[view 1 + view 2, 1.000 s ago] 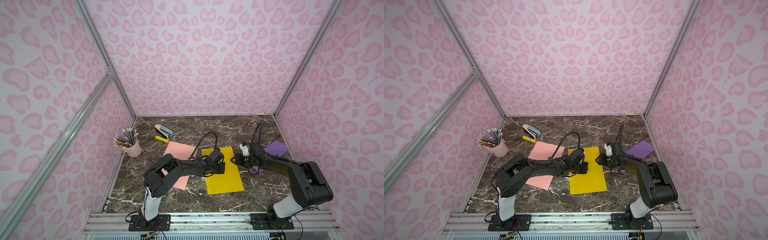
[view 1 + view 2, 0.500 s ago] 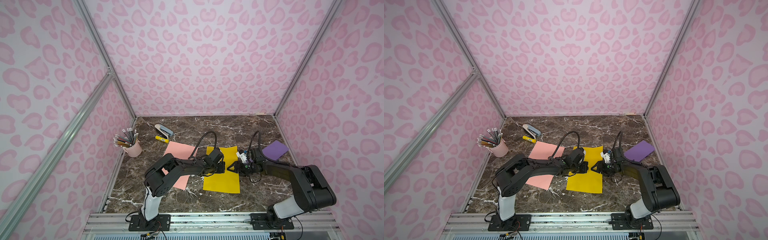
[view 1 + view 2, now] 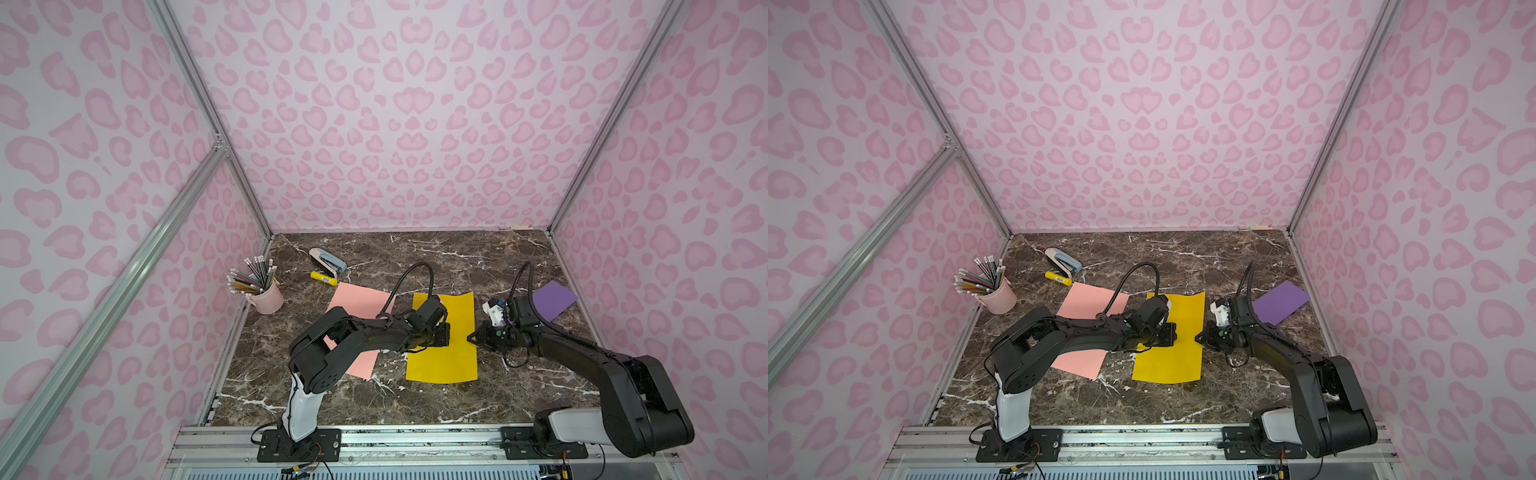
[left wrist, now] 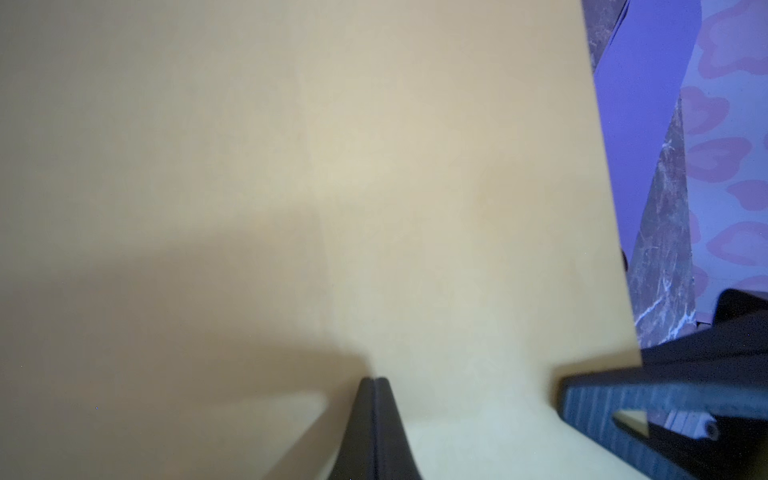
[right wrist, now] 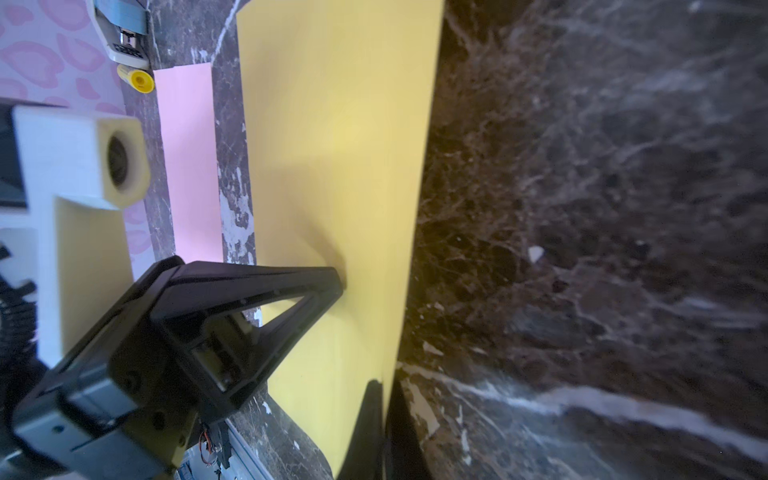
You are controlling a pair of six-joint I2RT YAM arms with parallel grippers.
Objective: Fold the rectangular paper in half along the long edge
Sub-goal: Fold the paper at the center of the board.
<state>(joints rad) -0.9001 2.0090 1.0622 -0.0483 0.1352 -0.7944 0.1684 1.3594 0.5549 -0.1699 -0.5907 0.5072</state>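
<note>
The yellow rectangular paper (image 3: pixel 453 361) (image 3: pixel 1169 361) lies on the marble table with its right side lifted in both top views, long edges running away from the robot bases. My left gripper (image 3: pixel 444 334) (image 3: pixel 1172 334) is shut, and its joined tips (image 4: pixel 374 380) rest on the sheet at about its middle. In the right wrist view those black fingers (image 5: pixel 328 282) press on the paper (image 5: pixel 332 124). My right gripper (image 3: pixel 471 336) (image 3: pixel 1198 337) (image 5: pixel 385 415) is shut on the paper's right long edge, about halfway along it. The edge runs between its jaws.
A pink sheet (image 3: pixel 357 303) lies left of the yellow one, partly under the left arm. A purple sheet (image 3: pixel 555 299) lies at the right wall. A stapler (image 3: pixel 328 259), a yellow marker (image 3: pixel 324 278) and a pink cup of pencils (image 3: pixel 266 295) stand at the back left.
The right gripper came in from the right to the paper's edge and shut on it. The yellow sheet slid a little left and straightened. The left gripper stayed put.
</note>
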